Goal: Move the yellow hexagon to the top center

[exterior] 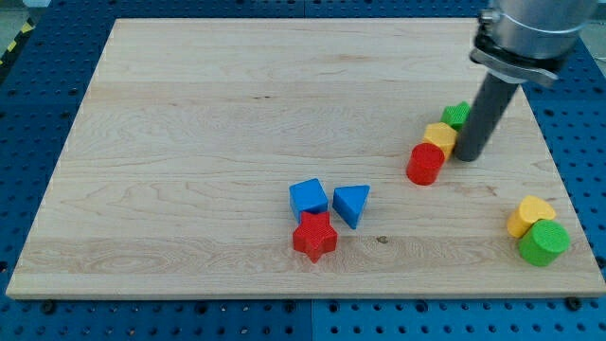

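The yellow hexagon [440,137] lies at the view's right, a little above mid-height. It touches a red cylinder-like block [425,164] at its lower left and a green block [457,116] at its upper right, whose shape is partly hidden by the rod. My tip [469,157] rests on the board just right of the yellow hexagon, close against its right side.
A blue cube [308,197], a blue triangle [351,204] and a red star [314,237] cluster at the lower centre. A yellow heart-like block [529,215] and a green cylinder [543,242] sit at the lower right near the wooden board's edge [568,189].
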